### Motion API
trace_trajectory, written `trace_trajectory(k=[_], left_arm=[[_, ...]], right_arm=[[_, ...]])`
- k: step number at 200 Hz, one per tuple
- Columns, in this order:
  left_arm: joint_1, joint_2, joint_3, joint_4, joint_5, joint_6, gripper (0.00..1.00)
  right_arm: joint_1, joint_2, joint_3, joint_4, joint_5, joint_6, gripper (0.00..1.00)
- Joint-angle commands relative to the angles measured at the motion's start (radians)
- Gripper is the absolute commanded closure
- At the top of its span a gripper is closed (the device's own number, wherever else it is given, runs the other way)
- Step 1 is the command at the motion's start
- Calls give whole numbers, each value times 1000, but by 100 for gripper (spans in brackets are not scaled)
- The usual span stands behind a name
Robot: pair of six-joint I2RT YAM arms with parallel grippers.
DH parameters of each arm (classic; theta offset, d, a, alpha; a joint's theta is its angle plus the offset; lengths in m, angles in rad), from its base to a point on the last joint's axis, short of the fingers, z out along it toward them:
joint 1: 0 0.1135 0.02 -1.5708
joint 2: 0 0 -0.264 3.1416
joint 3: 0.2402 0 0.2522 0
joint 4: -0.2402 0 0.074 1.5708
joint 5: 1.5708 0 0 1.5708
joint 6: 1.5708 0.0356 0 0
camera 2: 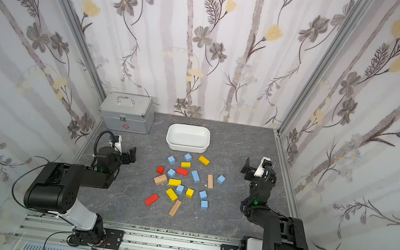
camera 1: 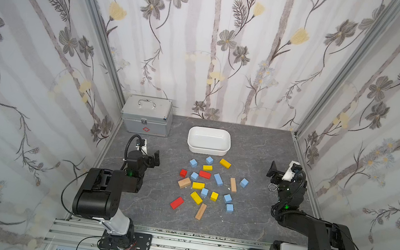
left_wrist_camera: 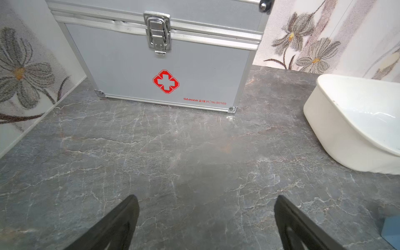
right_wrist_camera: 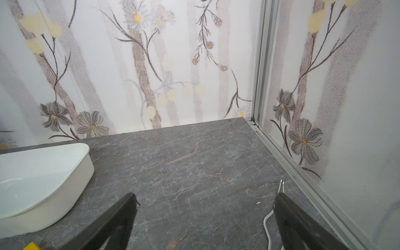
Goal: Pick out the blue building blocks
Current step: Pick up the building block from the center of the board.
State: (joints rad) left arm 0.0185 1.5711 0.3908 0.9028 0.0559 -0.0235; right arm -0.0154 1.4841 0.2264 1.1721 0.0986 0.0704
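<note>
Robot lab test booth
Floral-papered panels (camera 1: 217, 53) in aluminium framing (camera 1: 100, 29) enclose a grey stone-look counter (camera 1: 154, 212); the left arm (camera 1: 99, 191) and right arm (camera 1: 330, 245) are bolted to a slotted rail (camera 1: 202, 248) at six o'clock.

1. At the back left of your dark grey marbled tabletop (camera 1: 155, 209) stands a silver metal first-aid case (camera 1: 145, 119). It is latched shut, with a red cross on its front.
2. Just right of the case you see a white rounded-rectangular plastic tub (camera 1: 207, 150).
3. In front of the tub, five yellow wooden blocks (camera 1: 198, 185), three red wooden blocks (camera 1: 204, 174) and three plain tan wooden blocks (camera 1: 184, 182) lie scattered.
4. Floral wallpaper panels (camera 1: 205, 38) enclose your table on three sides.
</note>
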Motion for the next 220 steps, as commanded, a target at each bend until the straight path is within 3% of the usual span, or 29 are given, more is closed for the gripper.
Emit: trace_trajectory(k=[1, 182, 220], left_arm=[[1, 1, 4, 5, -2, 14, 0], [20, -2, -1, 14, 27, 1, 0], [20, -114, 71, -209, -24, -15, 0]], right_arm=[[0, -1, 5, 8, -6, -3, 0], [-3, -1, 7, 8, -10, -3, 0], [-1, -44, 29, -66, 15, 8, 0]])
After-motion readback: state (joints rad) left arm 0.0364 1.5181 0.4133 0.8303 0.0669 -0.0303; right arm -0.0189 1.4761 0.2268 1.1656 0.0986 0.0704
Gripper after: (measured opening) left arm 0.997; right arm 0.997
